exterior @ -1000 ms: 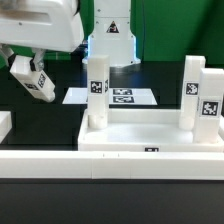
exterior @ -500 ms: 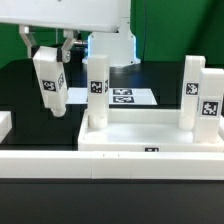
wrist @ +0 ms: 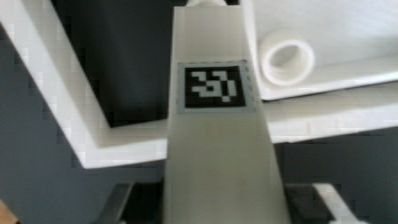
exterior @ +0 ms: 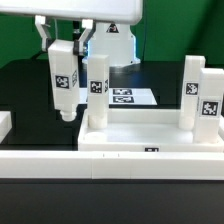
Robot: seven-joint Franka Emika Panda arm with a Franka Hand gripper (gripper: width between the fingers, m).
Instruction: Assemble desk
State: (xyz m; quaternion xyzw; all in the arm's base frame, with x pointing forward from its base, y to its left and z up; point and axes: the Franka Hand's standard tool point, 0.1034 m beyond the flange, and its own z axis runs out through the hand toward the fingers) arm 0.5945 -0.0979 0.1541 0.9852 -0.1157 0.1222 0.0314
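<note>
The large white plastic rectangular rimmed desk top (exterior: 150, 135) lies on the black table (exterior: 25, 85), below and toward the exterior view's right of the pincer (exterior: 64, 42). Three short white square-section tagged legs stand upright in it: one (exterior: 97, 88) just beside the pincer, the other (exterior: 200, 95) two well away. The flat white marker board (exterior: 125, 97) lies behind. The pincer is closed on a fourth white tagged leg (exterior: 63, 82), held upright above the table. In the wrist view a round corner socket (wrist: 285, 60) shows beside that leg.
</note>
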